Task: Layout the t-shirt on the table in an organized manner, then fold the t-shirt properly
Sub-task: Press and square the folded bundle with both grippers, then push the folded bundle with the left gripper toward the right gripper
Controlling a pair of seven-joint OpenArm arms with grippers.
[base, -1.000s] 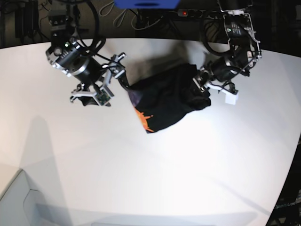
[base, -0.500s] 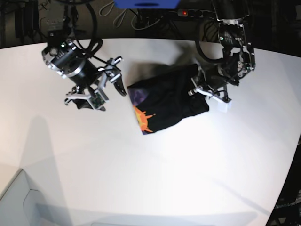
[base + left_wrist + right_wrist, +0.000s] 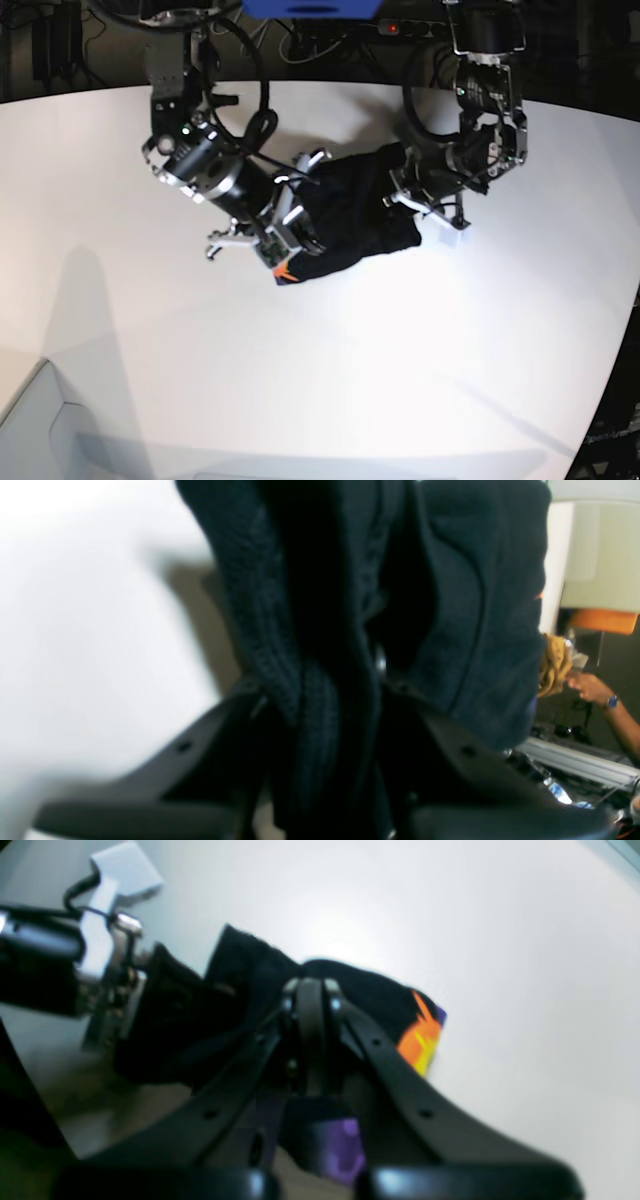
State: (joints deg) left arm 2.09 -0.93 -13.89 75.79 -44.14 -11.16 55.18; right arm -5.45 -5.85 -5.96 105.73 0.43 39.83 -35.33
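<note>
The left gripper clamps the bunched shirt (image 3: 350, 215) mid-table (image 3: 400, 350); nothing's spread yet, layout and folding remain.

Two arms, both reaching inward toward mid-table.
Right gripper (image 3: 310, 990): jaws pressed together, tips meeting, wrist angled low. Left gripper (image 3: 345, 715): fingers (image 3: 210, 740) drawn close with dark cloth bunched between them, arm (image 3: 487, 90) descending from the far edge.
</note>
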